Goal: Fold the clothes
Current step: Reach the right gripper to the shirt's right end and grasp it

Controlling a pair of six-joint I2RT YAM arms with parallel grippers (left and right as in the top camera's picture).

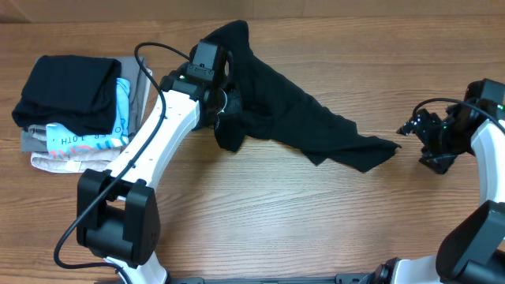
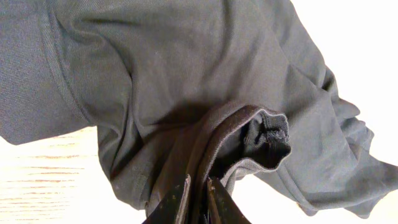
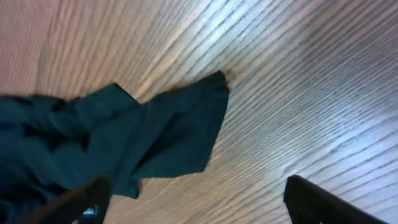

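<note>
You are at a robot test bench, the kind you find in a lab rather than a home. A plain wood-grain table [image 1: 260, 229] fills every view. Two white-and-black robot arms stand at its near edge, the left arm [image 1: 162, 126] trailing a loose black cable [image 1: 148, 45], the right arm [image 1: 491, 154] opposite. The only household things are laundry: a stack of folded garments [image 1: 75, 118] and a black T-shirt [image 1: 292, 118].

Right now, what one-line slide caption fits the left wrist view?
Left end effector pinching a bunched fold of the black T-shirt, light wooden table visible beneath.
</note>
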